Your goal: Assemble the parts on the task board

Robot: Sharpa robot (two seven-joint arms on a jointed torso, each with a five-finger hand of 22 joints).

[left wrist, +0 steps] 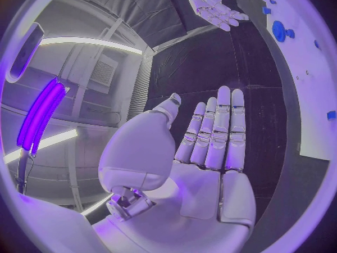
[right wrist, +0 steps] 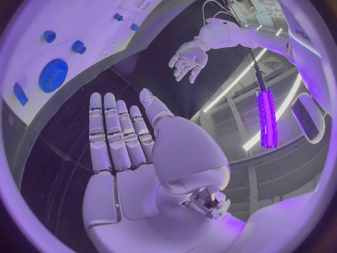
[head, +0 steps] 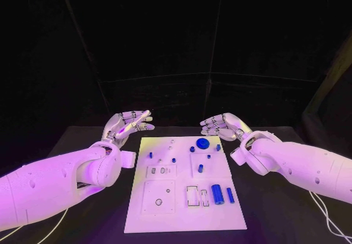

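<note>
Here, we see a black table (head: 88, 140) from above, with both arms reaching in.

Board: the white board (head: 147, 216) lies in the lower middle of the head view, running from the frame's centre down toward the bottom.

Parts: small blue parts sit on the board's right half. A round disc (head: 202, 143) is near the top edge, and a cylinder (head: 217, 194) stands lower right with a thinner pin (head: 230, 195) just beside it. Smaller blue bits dot the upper middle; they look like short pegs.

Left hand: our left hand (head: 129, 124) hovers left of centre, above the board's top left corner and apart from it. Its fingers are straight and spread, holding nothing; the left wrist view shows the flat palm (left wrist: 204, 180).

Right hand: our right hand (head: 222, 125) hovers right of centre, above the board's top right corner, not touching it. Fingers apart, palm bare (right wrist: 133, 168), nothing held.
</note>
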